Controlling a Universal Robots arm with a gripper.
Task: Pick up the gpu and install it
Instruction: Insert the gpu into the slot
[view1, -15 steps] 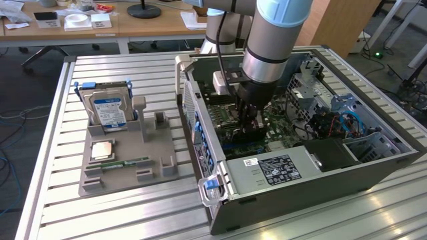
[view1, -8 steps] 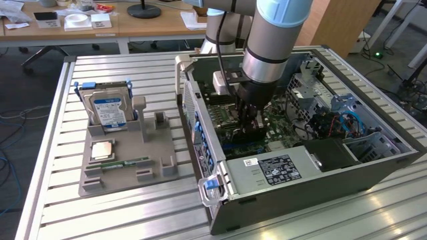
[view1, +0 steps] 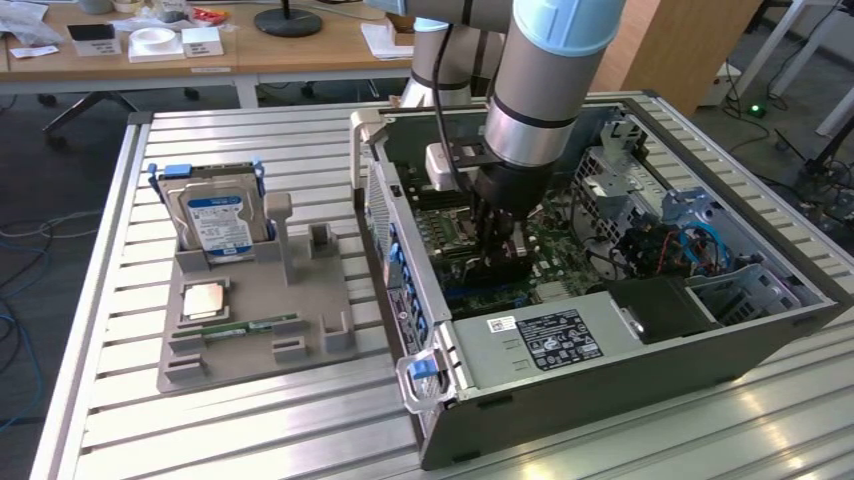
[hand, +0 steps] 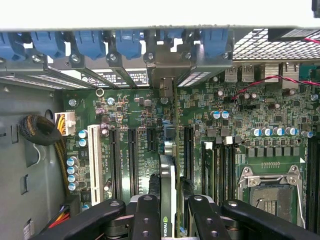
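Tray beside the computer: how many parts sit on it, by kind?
Hard drive: 1
Chip: 1
RAM stick: 1
Total: 3

Empty slots (hand: 132, 160) flank gpu (hand: 169, 190); blue latches (hand: 130, 44) crowd bracket end

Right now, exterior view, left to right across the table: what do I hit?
Hard drive standing in the grey holder → PC case wall with its blue latch → gripper inside the case, closed on the gpu → blue cables at the case's far end.
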